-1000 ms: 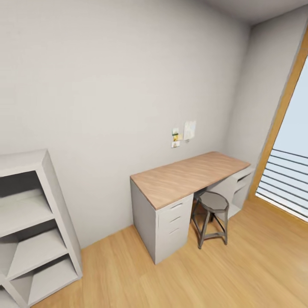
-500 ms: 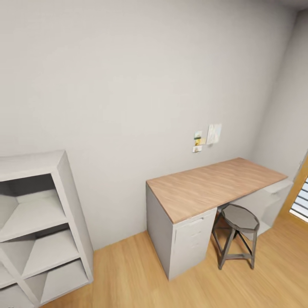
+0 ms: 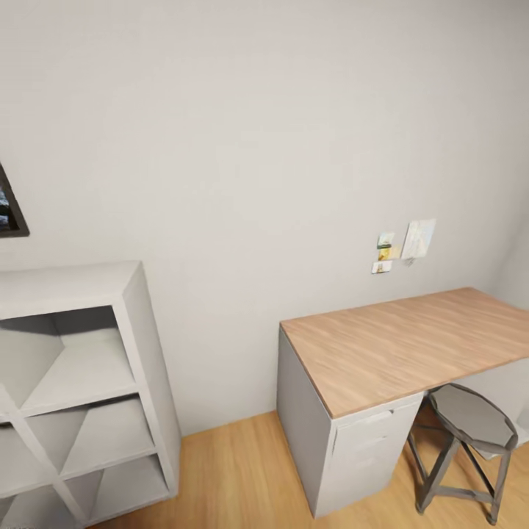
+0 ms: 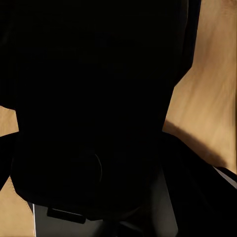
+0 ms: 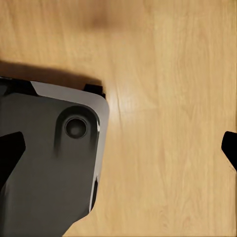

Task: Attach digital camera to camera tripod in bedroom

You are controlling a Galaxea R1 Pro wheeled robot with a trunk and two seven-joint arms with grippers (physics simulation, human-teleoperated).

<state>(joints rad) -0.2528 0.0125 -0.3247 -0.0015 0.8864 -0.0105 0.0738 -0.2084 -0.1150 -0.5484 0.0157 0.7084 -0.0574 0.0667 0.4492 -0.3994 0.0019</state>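
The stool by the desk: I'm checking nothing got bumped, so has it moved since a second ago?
No. The stool keeps its place beside the desk; both drift right and down together, so the camera has turned left.

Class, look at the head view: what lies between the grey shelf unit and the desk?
Nothing stands there: only bare wood floor and pale wall separate the shelf unit from the desk.

Even, bright head view — left wrist view shadow-dark.

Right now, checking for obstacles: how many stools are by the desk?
1: a stool tucked partly under the desk at its right end; others past the frame edge may be hidden.
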